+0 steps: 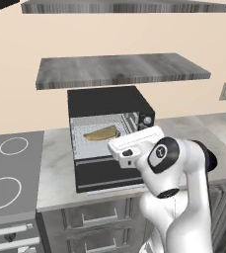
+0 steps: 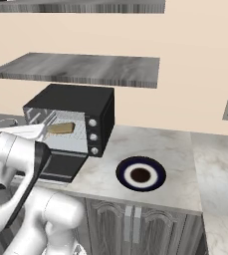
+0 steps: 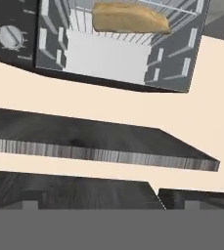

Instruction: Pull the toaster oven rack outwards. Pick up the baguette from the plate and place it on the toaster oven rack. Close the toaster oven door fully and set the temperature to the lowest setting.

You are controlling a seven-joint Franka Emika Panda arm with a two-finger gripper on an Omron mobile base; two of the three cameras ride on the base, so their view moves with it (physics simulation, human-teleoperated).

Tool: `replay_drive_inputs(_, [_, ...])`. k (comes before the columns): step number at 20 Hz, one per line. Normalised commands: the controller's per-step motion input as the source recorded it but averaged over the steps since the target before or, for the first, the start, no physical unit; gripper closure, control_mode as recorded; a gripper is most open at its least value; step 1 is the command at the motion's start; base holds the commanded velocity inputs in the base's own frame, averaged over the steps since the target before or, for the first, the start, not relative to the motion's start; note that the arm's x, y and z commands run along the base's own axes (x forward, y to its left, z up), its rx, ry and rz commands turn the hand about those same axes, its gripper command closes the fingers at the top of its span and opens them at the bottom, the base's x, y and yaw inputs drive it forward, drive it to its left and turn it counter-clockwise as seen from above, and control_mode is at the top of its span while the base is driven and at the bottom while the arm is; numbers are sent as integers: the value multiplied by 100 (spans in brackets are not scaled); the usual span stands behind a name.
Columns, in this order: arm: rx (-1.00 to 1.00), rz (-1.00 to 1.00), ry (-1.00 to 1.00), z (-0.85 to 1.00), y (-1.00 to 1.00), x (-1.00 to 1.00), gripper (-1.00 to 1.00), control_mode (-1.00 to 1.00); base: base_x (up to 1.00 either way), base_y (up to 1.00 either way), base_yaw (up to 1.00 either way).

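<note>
I saw the baguette (image 1: 101, 133) lying on the pulled-out rack (image 1: 92, 143), door (image 1: 109, 174) down, my hand open and empty.

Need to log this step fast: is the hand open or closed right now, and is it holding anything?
Hand: open, holding nothing; the baguette already lies on the toaster oven rack.

Matt black metal toaster oven casing (image 1: 109, 101); silver-grey wire-grid metal rack (image 1: 92, 143); rough-crusted tan baguette (image 1: 102, 133); glossy blue-rimmed round plate (image 2: 155, 183); polished pale marble-look counter (image 2: 175, 149); matt grey wood-grain shelf (image 1: 119, 69).
</note>
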Motion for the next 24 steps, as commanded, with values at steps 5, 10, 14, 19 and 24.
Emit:
replay_drive_inputs(5, [9, 0, -44, 0, 0, 0, -100, -100, 0, 0, 0])
replay_drive_inputs(10, [0, 0, -59, -5, -7, 0, -100, -100, 0, 0, 0])
replay_drive_inputs(14, [-4, 0, -56, -28, -7, 0, -100, -100, 0, 0, 0])
replay_drive_inputs(19, [-7, 0, -49, -56, -5, 0, -100, -100, 0, 0, 0])
replay_drive_inputs(24, [-11, -5, -45, -68, 0, 0, -100, -100, 0, 0, 0])
